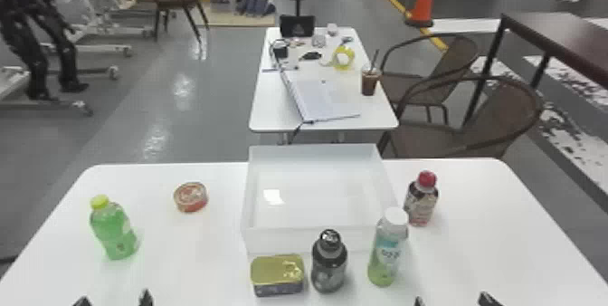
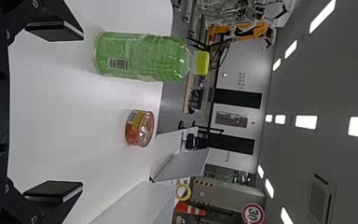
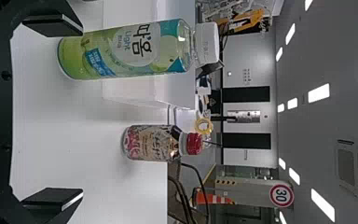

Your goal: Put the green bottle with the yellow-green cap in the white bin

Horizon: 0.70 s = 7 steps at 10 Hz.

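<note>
The green bottle with the yellow-green cap [image 1: 113, 232] is standing upright on the worktop [image 1: 190, 260], well apart from the white bin [image 1: 294, 239] on its left side, with a round tin [image 1: 191, 197] sitting between them, farther back. The left gripper [image 1: 114, 299] is waiting at the worktop's near edge on the bottle's side, its fingers standing wide apart and gripping nothing, while the right gripper [image 1: 453, 300] is likewise holding its fingers wide apart and empty, nearer the white-capped bottle [image 1: 388, 251].
</note>
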Each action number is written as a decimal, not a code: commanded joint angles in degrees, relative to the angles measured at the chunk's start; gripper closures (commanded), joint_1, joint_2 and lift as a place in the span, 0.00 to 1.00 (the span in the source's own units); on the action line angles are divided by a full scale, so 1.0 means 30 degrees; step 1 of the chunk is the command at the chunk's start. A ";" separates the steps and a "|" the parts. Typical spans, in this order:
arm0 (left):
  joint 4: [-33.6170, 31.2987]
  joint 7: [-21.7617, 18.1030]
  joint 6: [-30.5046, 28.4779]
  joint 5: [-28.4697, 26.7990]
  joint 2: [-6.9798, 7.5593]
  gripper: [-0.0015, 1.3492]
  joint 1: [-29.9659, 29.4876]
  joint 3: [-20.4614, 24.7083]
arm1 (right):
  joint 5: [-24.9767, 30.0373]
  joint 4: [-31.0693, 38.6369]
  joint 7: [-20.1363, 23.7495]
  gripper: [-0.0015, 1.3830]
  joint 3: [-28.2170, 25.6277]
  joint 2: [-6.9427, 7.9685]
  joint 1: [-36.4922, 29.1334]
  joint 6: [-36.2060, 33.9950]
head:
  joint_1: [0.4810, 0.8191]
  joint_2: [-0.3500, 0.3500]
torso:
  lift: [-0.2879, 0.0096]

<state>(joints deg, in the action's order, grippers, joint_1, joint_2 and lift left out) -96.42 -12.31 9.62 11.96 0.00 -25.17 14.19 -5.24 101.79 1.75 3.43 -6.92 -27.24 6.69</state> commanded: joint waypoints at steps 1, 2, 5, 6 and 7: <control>0.0119 0.0179 0.0046 0.0026 -0.0050 0.13 0.0040 -0.0013 | -0.0010 -0.0034 0.0001 0.06 0.0000 0.0051 0.0000 -0.0003 | 0.20 0.50 | 0.63; 0.0207 0.0384 0.0046 0.0026 -0.0050 0.13 0.0098 -0.0043 | -0.0010 -0.0034 0.0030 0.06 0.0000 0.0080 0.0000 -0.0003 | 0.20 0.50 | 0.63; 0.0295 0.0619 0.0105 0.0026 -0.0050 0.13 0.0127 -0.0072 | -0.0010 -0.0092 0.0060 0.06 0.0000 0.0080 0.0000 0.0027 | 0.20 0.50 | 0.63; 0.0353 0.0736 0.0075 -0.0003 -0.0050 0.13 0.0186 -0.0072 | -0.0039 -0.0092 0.0060 0.06 0.0000 0.0109 0.0000 -0.0003 | 0.20 0.50 | 0.63; 0.0617 0.0765 0.0017 0.0026 -0.0050 0.13 0.0508 -0.0072 | -0.0098 -0.0151 0.0089 0.06 0.0000 0.0109 0.0000 -0.0003 | 0.20 0.50 | 0.63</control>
<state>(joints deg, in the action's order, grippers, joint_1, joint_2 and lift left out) -94.98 -10.01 9.79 12.00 0.00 -24.15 13.97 -5.44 101.43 1.98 3.43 -6.60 -27.24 6.69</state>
